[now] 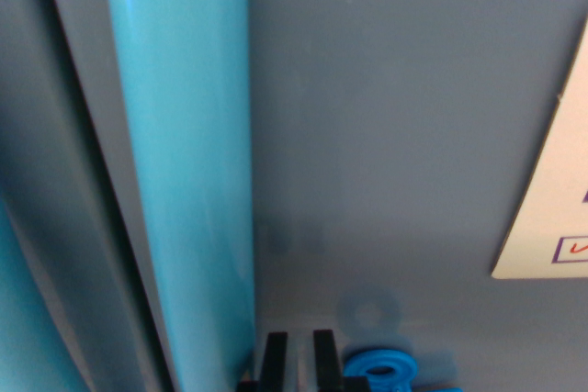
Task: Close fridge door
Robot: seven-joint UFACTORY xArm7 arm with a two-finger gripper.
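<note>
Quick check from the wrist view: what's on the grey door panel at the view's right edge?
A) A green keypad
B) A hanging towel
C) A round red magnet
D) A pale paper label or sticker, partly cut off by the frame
D. A cream-coloured sticker sits against the grey door panel at the wrist view's right edge, with small red and purple markings; its text is too cropped to read.

The grey fridge door (395,135) fills the view, just ahead of the hand (299,360). A glossy blue handle (188,162) runs along it left of the hand, and a cream sticker (556,199) sits to the right.
</note>
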